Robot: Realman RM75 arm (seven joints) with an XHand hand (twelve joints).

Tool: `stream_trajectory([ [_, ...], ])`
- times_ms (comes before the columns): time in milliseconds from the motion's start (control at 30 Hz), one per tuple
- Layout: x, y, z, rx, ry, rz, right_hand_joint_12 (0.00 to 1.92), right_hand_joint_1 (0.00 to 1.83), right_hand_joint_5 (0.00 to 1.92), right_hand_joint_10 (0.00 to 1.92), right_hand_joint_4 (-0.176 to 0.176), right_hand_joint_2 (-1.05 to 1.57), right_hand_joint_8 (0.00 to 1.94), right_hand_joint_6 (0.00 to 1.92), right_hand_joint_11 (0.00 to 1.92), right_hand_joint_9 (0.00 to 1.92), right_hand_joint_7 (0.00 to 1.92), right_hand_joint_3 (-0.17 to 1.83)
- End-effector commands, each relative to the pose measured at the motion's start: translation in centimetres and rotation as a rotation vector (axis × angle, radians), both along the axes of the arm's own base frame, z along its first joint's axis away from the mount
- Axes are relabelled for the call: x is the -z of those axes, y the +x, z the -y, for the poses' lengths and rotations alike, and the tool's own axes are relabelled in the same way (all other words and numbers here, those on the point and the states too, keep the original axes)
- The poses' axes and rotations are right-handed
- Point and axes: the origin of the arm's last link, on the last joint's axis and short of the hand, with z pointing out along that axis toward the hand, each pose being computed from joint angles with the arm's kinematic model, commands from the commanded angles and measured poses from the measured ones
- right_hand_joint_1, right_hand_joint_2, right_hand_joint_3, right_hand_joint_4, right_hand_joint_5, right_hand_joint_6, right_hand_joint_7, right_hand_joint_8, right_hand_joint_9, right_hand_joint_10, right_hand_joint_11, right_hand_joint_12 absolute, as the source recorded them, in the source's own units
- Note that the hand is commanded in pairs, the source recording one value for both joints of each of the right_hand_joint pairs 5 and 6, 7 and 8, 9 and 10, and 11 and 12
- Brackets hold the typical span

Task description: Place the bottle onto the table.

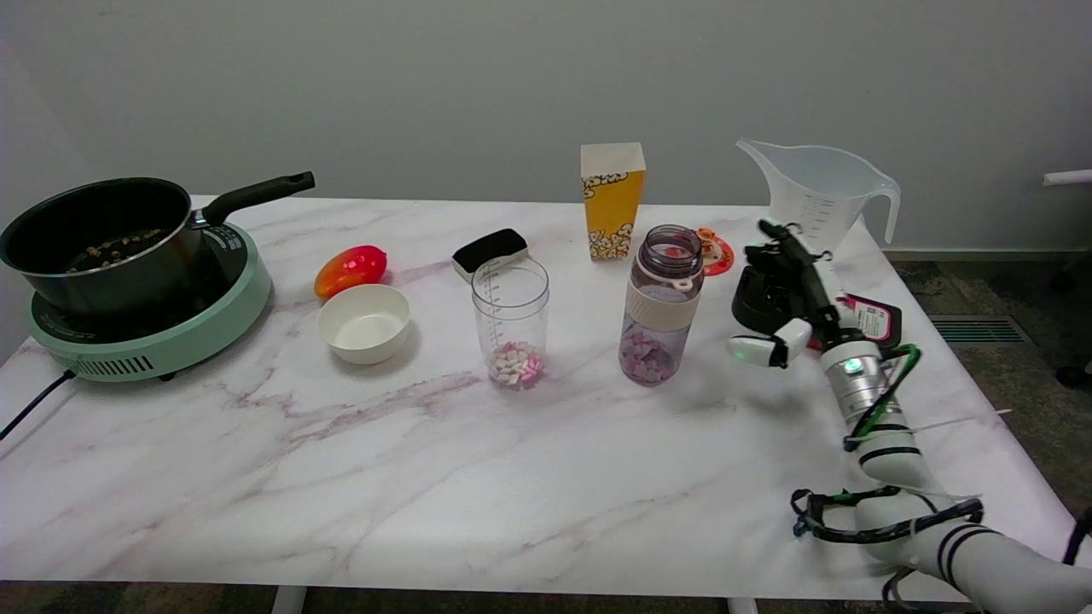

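A clear purple-tinted bottle [661, 305] with a cream band stands upright and uncapped on the marble table [426, 477], with small pink pieces in its bottom. My right hand [789, 294] hovers a short way to its right, apart from it, seen edge-on with its fingers stretched out and its thumb pointing toward the bottle. Nothing is in the hand.
A clear measuring cup [510, 322] with pink pieces stands left of the bottle. Behind are a popcorn box [612, 199], a black lid [759, 300], an orange disc [715, 251] and a large jug [819, 194]. Further left are a white bowl [364, 322], a pepper [351, 269], a sponge [490, 251] and a pan [107, 234] on a cooker.
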Motion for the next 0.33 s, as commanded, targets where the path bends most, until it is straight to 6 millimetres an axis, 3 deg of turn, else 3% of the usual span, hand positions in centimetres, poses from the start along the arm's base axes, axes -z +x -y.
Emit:
stream_trajectory([
  [33,-9.1,7.4,-4.9,-0.138,-0.105,-0.071,0.48,1.31,0.23,0.51,0.0,-0.53,0.51,0.23,0.48,0.51,0.51,1.14],
  [333,-11.5,10.5,-5.4,-0.156,-0.136,-0.198,0.48,1.33,0.24,0.51,0.0,-0.48,0.51,0.24,0.48,0.51,0.51,1.3],
])
